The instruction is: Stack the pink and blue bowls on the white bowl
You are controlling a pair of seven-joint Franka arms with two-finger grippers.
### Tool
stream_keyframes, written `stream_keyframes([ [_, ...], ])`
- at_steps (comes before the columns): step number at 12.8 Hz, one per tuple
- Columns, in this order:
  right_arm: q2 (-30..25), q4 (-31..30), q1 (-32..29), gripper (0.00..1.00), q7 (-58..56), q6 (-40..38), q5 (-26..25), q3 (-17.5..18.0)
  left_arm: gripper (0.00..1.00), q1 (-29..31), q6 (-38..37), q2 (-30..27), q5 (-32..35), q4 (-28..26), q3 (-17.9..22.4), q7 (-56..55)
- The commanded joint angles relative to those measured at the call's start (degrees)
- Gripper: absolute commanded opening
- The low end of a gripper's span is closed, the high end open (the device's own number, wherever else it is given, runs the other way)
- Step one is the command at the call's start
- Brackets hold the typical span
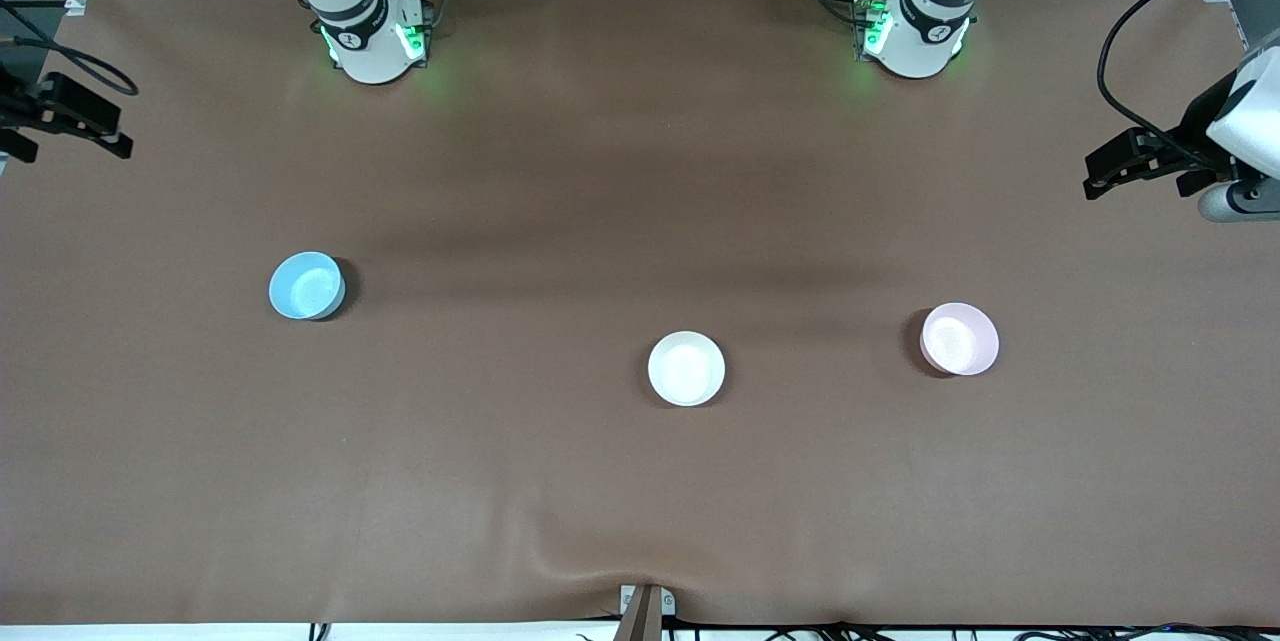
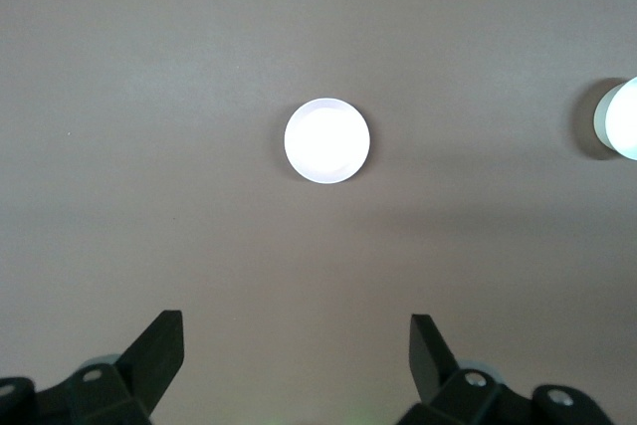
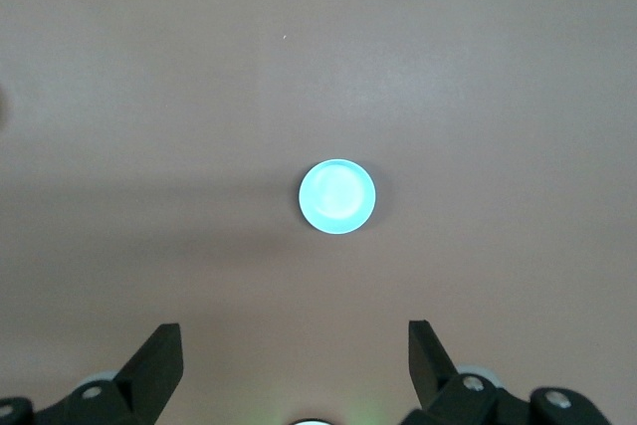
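Three bowls sit apart on the brown table (image 1: 560, 171). The blue bowl (image 1: 306, 285) is toward the right arm's end. The white bowl (image 1: 686, 368) is in the middle, nearest the front camera. The pink bowl (image 1: 959, 338) is toward the left arm's end. My left gripper (image 1: 1110, 173) is open and empty, high over the table's left-arm end. Its wrist view (image 2: 297, 330) shows the pink bowl (image 2: 326, 140), looking almost white, with the white bowl (image 2: 622, 118) at the frame edge. My right gripper (image 1: 105, 133) is open and empty, high over the right-arm end. Its wrist view (image 3: 294, 335) shows the blue bowl (image 3: 337, 196).
The two arm bases (image 1: 375, 36) (image 1: 915, 31) stand along the table edge farthest from the front camera. A small bracket (image 1: 645, 606) sits at the table's nearest edge. A cable (image 1: 1130, 31) loops above the left arm's end.
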Motion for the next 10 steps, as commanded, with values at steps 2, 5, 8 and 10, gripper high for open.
stream_keyframes([
  [2, 0.3, 1.5, 0.2, 1.00, 5.7, -1.5, -4.3, 3.8, 1.00, 0.6, 0.0, 0.3, -0.1, 0.9, 0.0, 0.5],
  [5, 0.4, 1.4, 0.2, 1.00, 5.7, -1.4, -4.2, 3.6, 1.00, 1.2, 0.0, 0.7, -0.1, 1.0, 0.3, 0.7],
  [8, 0.5, 1.3, 0.3, 1.00, 5.7, -1.2, -4.1, 3.6, 1.00, 2.4, 0.0, 1.3, -0.1, 0.6, 0.3, 0.7],
  [10, 0.5, 1.1, 0.2, 1.00, 5.7, -1.2, -4.0, 3.6, 1.00, 3.7, 0.0, 1.3, -0.1, 0.3, 0.2, 0.9],
])
